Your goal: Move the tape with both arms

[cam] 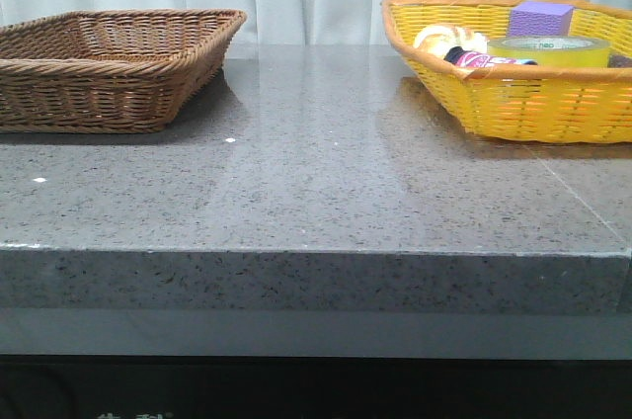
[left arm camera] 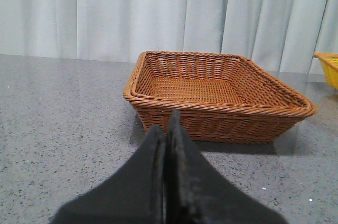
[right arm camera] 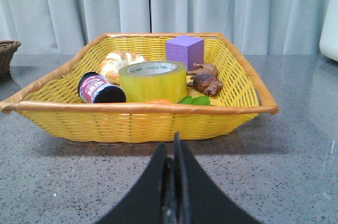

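So basically nothing is done yet, as far as I can tell. Going left to right over the grey table (cam: 316, 192): the brown wicker basket (cam: 109, 63) sits at about 10 o'clock in the front view, and the left wrist view shows nothing inside it. The left gripper (left arm camera: 166, 134) hangs over the table just short of that basket's near wall, fingers pressed flat together, pinching nothing.

Middle of the table has no objects on it, only a couple of white specks.

Over at about 2 o'clock is the yellow basket (cam: 533, 103), and the tape (cam: 549, 50) is sitting in it, lying flat with its hole facing up. Around it in there are a dark can with a pink label (right arm camera: 100, 89) lying on its side, a croissant-looking pastry (right arm camera: 117, 62), a purple cube (right arm camera: 185, 51) behind the roll, and some brown lumpy thing (right arm camera: 206, 80) I can't identify. The right gripper (right arm camera: 174, 147) is outside the basket, facing its near wall, fingers squeezed shut too, empty.

My read is that all of it is left: right arm picks the roll out, hands it over mid-table, and the left arm probably drops it in the brown basket.
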You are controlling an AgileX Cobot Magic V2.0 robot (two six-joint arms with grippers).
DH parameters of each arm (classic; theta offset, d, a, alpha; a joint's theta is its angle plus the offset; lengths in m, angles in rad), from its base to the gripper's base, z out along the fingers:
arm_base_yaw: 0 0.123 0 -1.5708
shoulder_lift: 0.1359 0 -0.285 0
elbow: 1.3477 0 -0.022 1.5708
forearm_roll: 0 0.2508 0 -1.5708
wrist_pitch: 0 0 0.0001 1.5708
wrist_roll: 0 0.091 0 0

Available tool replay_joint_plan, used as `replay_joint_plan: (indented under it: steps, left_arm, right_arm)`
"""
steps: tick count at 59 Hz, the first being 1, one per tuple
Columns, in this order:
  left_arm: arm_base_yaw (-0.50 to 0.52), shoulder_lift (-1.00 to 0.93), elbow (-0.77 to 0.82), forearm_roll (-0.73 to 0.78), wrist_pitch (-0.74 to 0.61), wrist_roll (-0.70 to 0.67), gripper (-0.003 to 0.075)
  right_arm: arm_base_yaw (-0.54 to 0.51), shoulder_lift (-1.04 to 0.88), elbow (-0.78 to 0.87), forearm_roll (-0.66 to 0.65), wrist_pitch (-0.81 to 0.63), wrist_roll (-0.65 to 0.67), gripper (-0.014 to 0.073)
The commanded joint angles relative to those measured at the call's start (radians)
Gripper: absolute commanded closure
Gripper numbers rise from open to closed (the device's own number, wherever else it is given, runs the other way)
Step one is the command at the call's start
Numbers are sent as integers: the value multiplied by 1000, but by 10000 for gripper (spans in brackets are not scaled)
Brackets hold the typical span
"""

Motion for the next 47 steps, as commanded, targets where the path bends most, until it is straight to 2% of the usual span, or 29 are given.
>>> replay_joint_plan:
  steps: [1,39,47]
  left_arm:
    - [2,-17,38,-8,-81,-6,740]
    - [2,-17,38,-8,-82,-6,740]
    - [2,-17,36,-8,-137,-6,740]
  right_arm:
    - [1,-28,-25,-9,-86,-1,662]
    - [1,-28,-25,-9,-86,-1,662]
    - [1,-28,-26,-11,-106,-1,662]
